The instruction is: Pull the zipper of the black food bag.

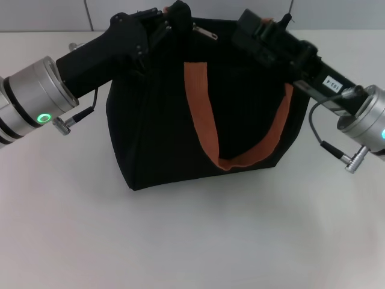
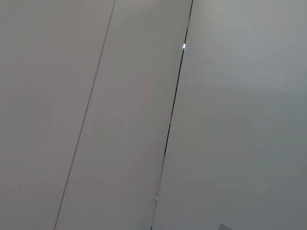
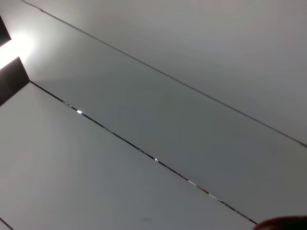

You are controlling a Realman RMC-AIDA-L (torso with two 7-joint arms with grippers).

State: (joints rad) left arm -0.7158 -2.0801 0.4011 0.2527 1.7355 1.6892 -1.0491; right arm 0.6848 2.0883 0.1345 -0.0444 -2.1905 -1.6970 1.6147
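Observation:
The black food bag (image 1: 162, 120) stands upright on the white table, one orange-brown strap handle (image 1: 204, 114) hanging down its front. A small silvery zipper pull (image 1: 206, 32) lies on the bag's top edge near the middle. My left gripper (image 1: 172, 13) is at the bag's top left corner, against the fabric. My right gripper (image 1: 249, 25) is at the bag's top right, just right of the zipper pull. Both grippers are black against the black bag. The wrist views show mostly pale wall panels.
The white table (image 1: 192, 241) spreads out in front of the bag and to both sides. A pale wall (image 1: 60, 15) runs behind the table. Cables (image 1: 328, 147) hang from both wrists.

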